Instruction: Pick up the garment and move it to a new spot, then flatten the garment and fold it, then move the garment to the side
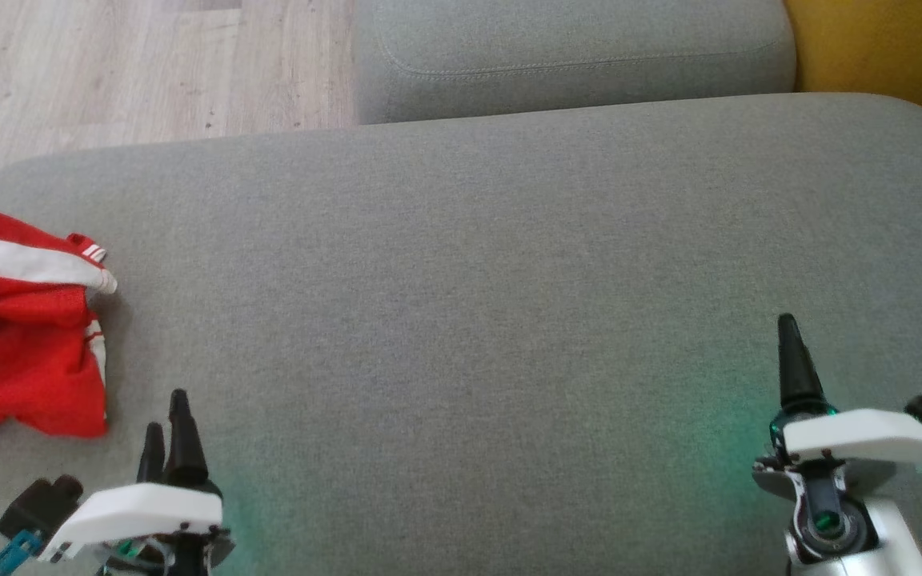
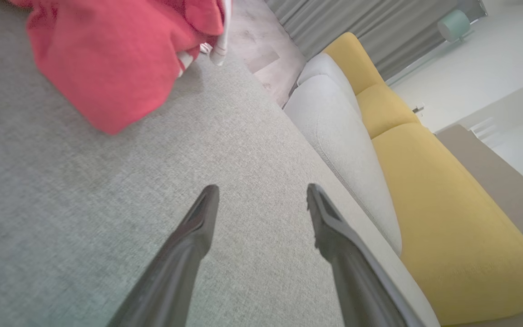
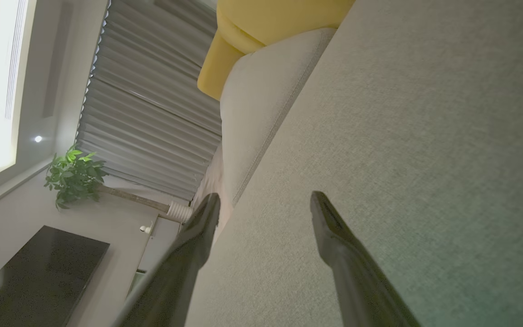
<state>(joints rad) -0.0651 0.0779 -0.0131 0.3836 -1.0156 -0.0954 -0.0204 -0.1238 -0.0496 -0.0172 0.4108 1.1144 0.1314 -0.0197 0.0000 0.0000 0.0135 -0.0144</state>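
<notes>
1. Garment (image 1: 21, 328): red jersey, crumpled heap at far L edge of grey cushion (image 1: 469, 280). Head view's edge crops it.
2. Key relation: heap lies ahead and to the left of L gripper (image 2: 261, 187), near but not touching. R gripper (image 3: 263, 196) is well apart, over cushion's other side. L arm is clearly nearer, so I'd give the pick to L.
3. Long axis: visible part runs roughly away from me/toward me. Full extent I can't tell.
4. Claws: both spread wide, nothing btwn fingers, over bare cushion.
5. Materials: garment is fine mesh, limp, bunched folds, w/ a white trim band and thin red stripes. Cushion is flat woven fabric w/ rounded corners.
</notes>
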